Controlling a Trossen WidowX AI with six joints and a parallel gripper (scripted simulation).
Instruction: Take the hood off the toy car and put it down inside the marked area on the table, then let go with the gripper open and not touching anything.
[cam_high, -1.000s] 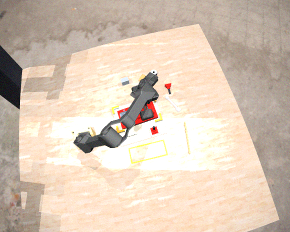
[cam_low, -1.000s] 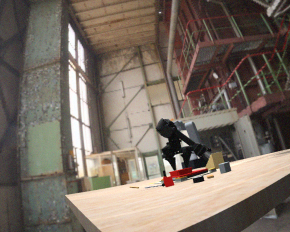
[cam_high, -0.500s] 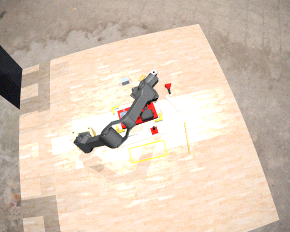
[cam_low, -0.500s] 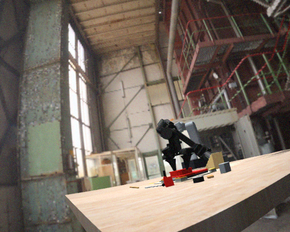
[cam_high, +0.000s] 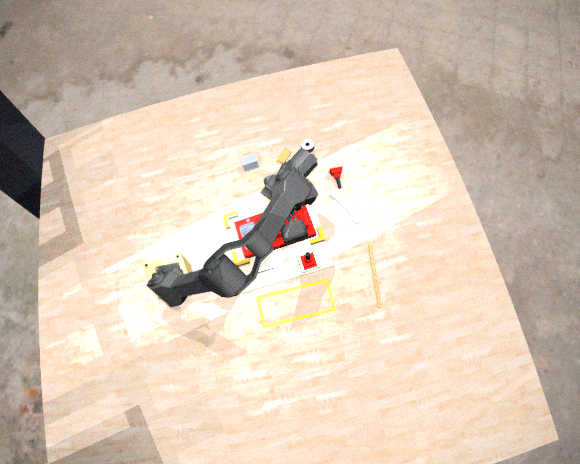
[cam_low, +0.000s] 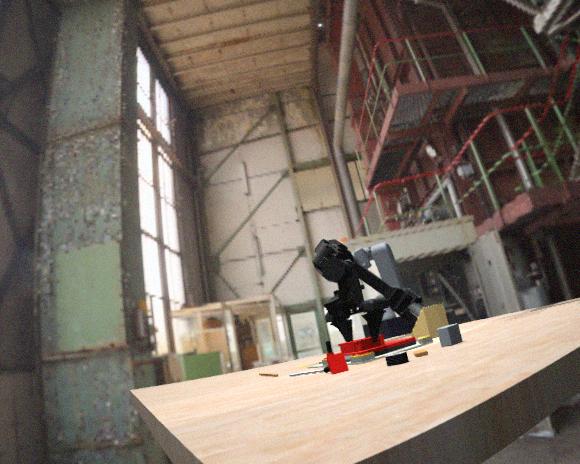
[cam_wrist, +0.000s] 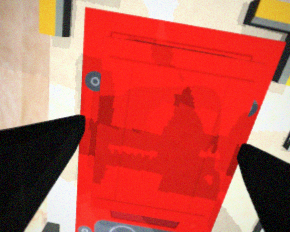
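The red toy car (cam_high: 312, 229) (cam_low: 404, 342) (cam_wrist: 150, 20) stands on a pale board. The hood (cam_low: 356, 346) (cam_wrist: 165, 72) is the raised red panel on the car, shown in the wrist view under the arm's shadow. My gripper (cam_low: 362, 340) (cam_wrist: 162, 136) is open and empty, pointing down low over the hood, with one fingertip toward each long side of it. Whether the fingertips touch the car cannot be told. In the top view the arm hides part of the car and the fingertips. The marked area is a yellow outline (cam_high: 260, 312) on the table.
Yellow corner brackets (cam_high: 318, 237) surround the car. A red block with a black knob (cam_high: 309, 261) sits between car and outline. A yellow rod (cam_high: 374, 275), a pale wrench (cam_high: 346, 207), a red tool (cam_high: 336, 172) (cam_low: 337, 363) and a grey block (cam_high: 249, 162) (cam_low: 449, 335) lie around.
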